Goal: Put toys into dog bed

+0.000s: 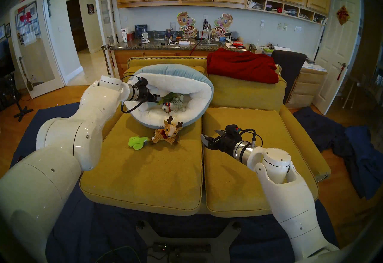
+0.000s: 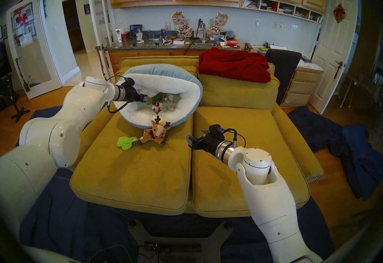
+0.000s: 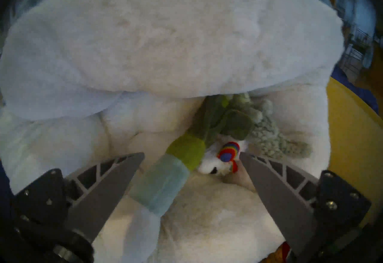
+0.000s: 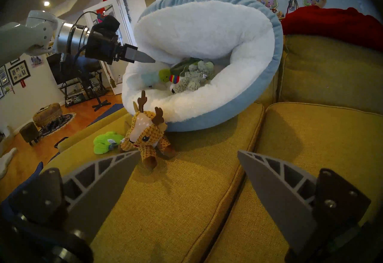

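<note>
Leek dropped in bed, two toys left outside

Round dog bed (image 1: 199, 90) of white fleece and light blue fabric lies ahead of the left end effector (image 3: 191, 153), spread wide and empty; the soft white-green leek plush (image 3: 165, 175) lies loose between its tips, apparently released. Brown reindeer (image 1: 169, 132) and lime cactus (image 1: 136, 142) wait near the idle right end effector (image 4: 188, 153), likewise wide apart and empty.

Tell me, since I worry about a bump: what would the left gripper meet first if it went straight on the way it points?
Probably the white-and-green plush leek lying between the open left gripper's fingers, inside the fluffy white dog bed. Beyond it lie the white rainbow-accented plush and the bed's raised rim; depth is unclear.
</note>
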Controlling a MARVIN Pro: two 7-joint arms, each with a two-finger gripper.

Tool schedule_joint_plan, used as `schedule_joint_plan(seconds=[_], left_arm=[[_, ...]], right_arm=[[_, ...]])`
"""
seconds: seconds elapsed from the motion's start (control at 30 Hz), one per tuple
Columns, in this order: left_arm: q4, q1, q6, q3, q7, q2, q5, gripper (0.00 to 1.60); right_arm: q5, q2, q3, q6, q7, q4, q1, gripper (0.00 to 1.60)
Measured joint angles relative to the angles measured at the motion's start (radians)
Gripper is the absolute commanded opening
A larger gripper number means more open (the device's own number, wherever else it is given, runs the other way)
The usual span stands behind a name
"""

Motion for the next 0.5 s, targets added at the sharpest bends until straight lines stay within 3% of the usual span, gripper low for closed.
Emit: schedule_joint_plan(seconds=[0.5], left_arm=[[-0.123,0.074,-0.037,0.015,-0.255,0.080,-0.025,1.60]], right_arm=[[-0.007,-0.003,0.002,0.000,0.002,0.000,0.000,1.60]])
